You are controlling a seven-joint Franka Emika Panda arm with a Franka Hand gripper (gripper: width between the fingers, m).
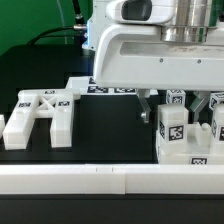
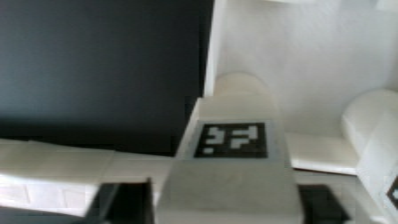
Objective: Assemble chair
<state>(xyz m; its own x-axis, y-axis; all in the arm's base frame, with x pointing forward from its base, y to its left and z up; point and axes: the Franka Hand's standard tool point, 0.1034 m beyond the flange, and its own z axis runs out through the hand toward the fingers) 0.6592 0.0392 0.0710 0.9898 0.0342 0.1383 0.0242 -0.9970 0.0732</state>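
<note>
Claw (image 2: 222, 203) astride a tagged chair bar (image 2: 233, 140), jaws either side; firm grip or not, cannot tell.
Looks like the pick-up step: calls next for a full squeeze, then a move down to set the bar among the tagged blocks (image 1: 176, 128) at the exterior view's right. Hangs wrist-down, fingers vertical, over that cluster; cross-braced plate (image 1: 40, 113) well apart at the exterior view's left.

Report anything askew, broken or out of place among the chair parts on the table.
Nothing stands out. The cross-braced plate lies flat on the black table, the tagged blocks stand grouped at the exterior view's right, and no part shows damage. The arm hides some of that group.
</note>
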